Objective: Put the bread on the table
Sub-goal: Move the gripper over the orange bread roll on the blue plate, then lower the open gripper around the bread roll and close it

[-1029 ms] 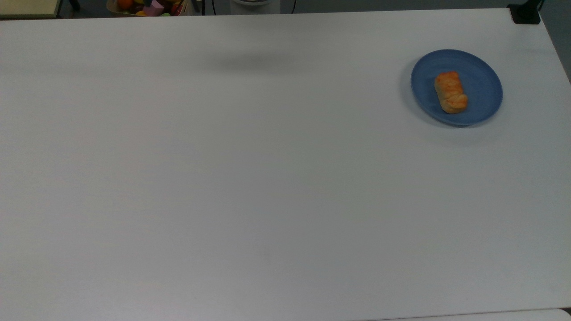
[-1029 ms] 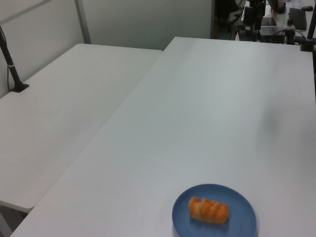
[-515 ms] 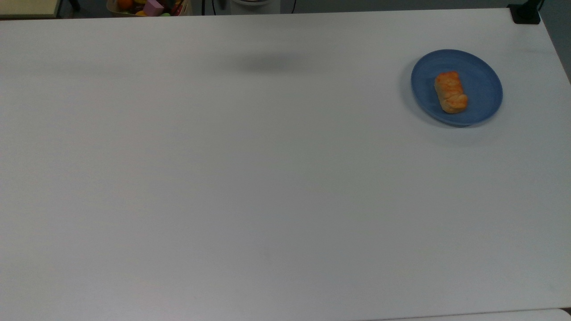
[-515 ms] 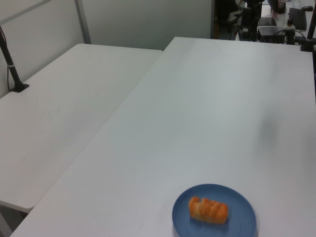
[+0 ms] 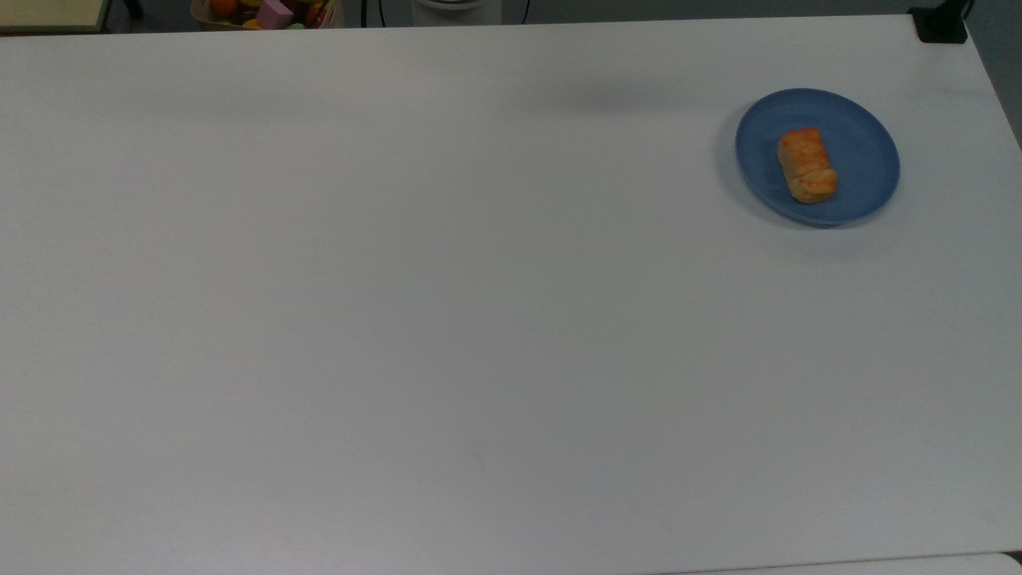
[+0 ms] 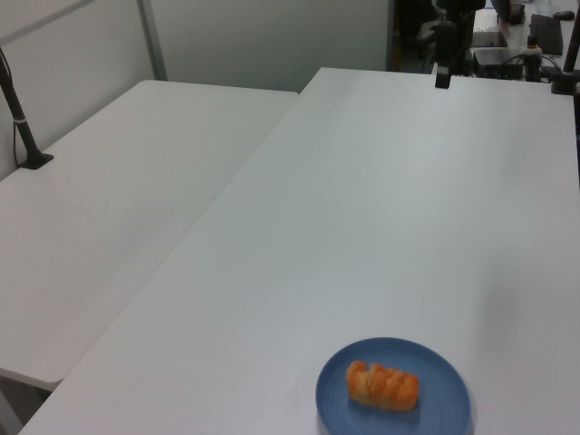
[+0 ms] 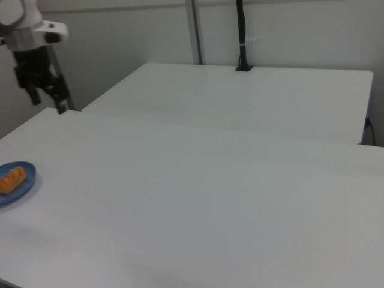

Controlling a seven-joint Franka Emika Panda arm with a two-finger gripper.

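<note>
From where I stand, nothing of the job looks done yet. The bread (image 5: 807, 165), a small golden-orange roll with a lumpy browned crust, lies on the blue plate (image 5: 866, 136), a little off the plate's middle toward the top view's left. It lies flat with its long side running roughly up and down in the top view. The plate sits near the top view's right edge of the white table (image 5: 447, 319), and bare tabletop spreads out all around it.

The gripper (image 7: 48, 99) hangs in the air at the right view's upper left, pointing downward, well apart from the plate and holding nothing. Two dark fingers seem to stand separately at its tip, so I take them to be spread, though they are small and dim and I would not swear to it. In the left view the gripper (image 6: 442, 76) shows above the table's far edge.

So the whole task remains, as I judge it: reach the plate, take hold of the roll, lift it clear of the rim, and set it on bare tabletop.
</note>
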